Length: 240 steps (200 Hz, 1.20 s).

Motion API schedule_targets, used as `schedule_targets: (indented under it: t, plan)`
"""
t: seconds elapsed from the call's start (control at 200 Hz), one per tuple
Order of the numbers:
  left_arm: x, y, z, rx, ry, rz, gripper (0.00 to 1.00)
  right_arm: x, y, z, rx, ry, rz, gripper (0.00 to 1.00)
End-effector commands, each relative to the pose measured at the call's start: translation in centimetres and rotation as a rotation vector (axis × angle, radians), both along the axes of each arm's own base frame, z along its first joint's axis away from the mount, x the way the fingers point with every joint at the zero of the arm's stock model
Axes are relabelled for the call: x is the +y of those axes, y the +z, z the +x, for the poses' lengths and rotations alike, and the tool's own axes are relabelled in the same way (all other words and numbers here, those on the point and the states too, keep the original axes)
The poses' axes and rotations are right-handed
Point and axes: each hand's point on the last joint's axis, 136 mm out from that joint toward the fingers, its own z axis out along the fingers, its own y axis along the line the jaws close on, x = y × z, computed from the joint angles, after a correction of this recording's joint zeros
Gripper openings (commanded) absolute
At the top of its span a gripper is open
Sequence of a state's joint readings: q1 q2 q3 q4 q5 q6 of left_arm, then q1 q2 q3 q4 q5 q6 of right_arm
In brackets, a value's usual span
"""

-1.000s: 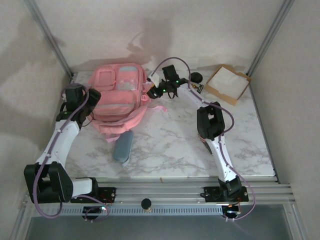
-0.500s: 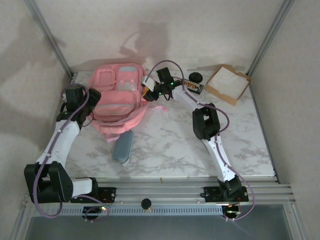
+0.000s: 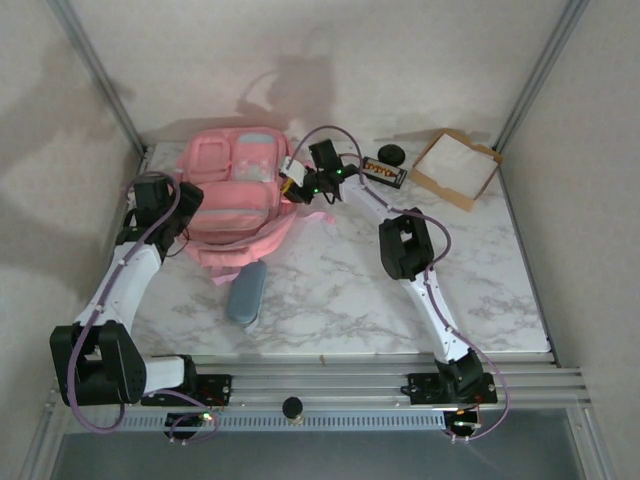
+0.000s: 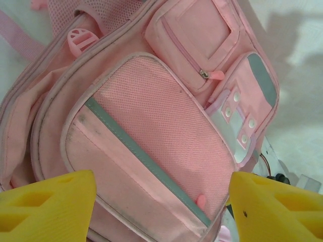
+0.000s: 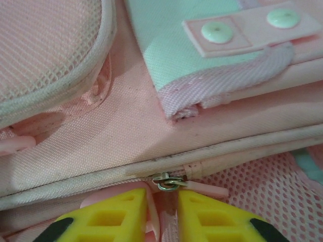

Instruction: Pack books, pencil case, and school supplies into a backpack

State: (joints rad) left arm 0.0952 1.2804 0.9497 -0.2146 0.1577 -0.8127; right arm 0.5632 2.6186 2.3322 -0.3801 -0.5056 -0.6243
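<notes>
**Left fingers** (image 4: 48, 204) and **right fingers** (image 5: 108, 219) stand over a white, grey-veined desk (image 3: 340, 290). Pale walls and slanted aluminium posts (image 3: 95, 75) enclose it, and a grooved metal rail (image 3: 380, 375) runs along the near edge behind both pairs.

**Left fingers:** spread wide, with nothing between the pads, above the mesh front pocket (image 4: 166, 131).

**Right fingers:** set to a narrow gap at a zip seam. The metal slider (image 5: 168, 181) sits just ahead of the tips, and a pink pull tab (image 5: 164, 214) points off to the right. The pads do not clamp it.

**Backpack** (image 3: 235, 195): lies flat, front up, between the two pairs, with the left fingers at its left edge and the right fingers at its right edge. It is pink fabric. A grey-green stripe crosses the mesh pocket, a small zipped pocket (image 4: 197, 35) sits beyond it, and a pale blue panel (image 5: 166, 35) carries round snaps.

**Pencil case** (image 3: 246, 292): a grey-blue pouch on the desk, nearer the arm bases than either pair, just beside the backpack's near edge.

**To the right of the right fingers:**
- A black item with orange marks (image 3: 384, 170) and a black round object (image 3: 391, 154) lie near.
- A cardboard tray (image 3: 457, 168) with a white inside lies well apart.
</notes>
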Motion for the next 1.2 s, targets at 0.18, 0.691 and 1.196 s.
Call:
schedule_targets:
  t: [0.18,0.691,1.196]
  plan:
    - [0.9,-3.8,-1.8,0.091,0.064,0.005,0.79,2.0,0.8,-1.3,-0.02,0.03,0.029,0.0]
    - [0.1,-8.9,-5.2,0.173,0.023,-0.028,0.91,-0.7,7.3,-5.6,0.02,-0.007,0.118,0.0]
    - [-5.4,-12.6,-3.6,0.172,0.01,-0.267,0.99,-2.9,5.2,-1.1,0.169,-0.245,0.146,0.18]
